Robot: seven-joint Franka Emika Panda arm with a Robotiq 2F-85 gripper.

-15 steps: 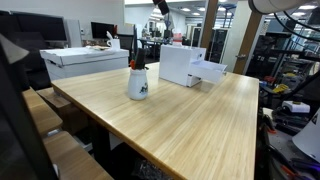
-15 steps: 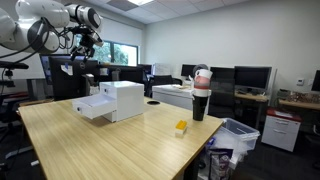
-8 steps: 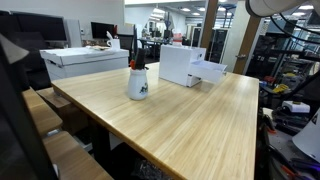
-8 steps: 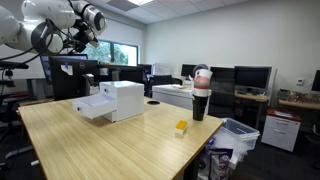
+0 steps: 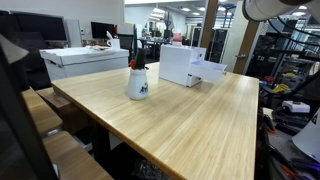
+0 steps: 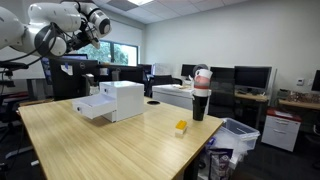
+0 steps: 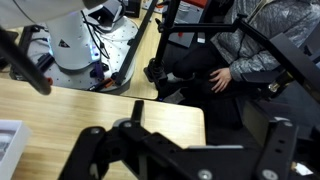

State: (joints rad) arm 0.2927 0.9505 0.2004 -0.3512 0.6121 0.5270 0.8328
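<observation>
My gripper (image 7: 182, 146) is high above the wooden table (image 6: 110, 140), far from every object, and holds nothing. In the wrist view its dark linkages fill the bottom and the jaws stand wide apart. In an exterior view the gripper (image 6: 83, 40) hangs from the white arm (image 6: 55, 22) at the upper left, above and behind a white box (image 6: 116, 100). A small yellow object (image 6: 181, 127) lies near the table's edge. A white mug (image 5: 137, 84) holding red-tipped items stands on the table, with the white box (image 5: 190, 65) behind it.
A black, red and white stack of cups (image 6: 202, 94) stands at the table's far side. The wrist view shows the table edge (image 7: 150, 115), the white robot base (image 7: 72, 45) and a seated person (image 7: 235, 50). Desks, monitors and boxes surround the table.
The arm has lifted and swung; the gripper has left the top of one exterior view and sits higher in the other. Nothing on the table has moved.
</observation>
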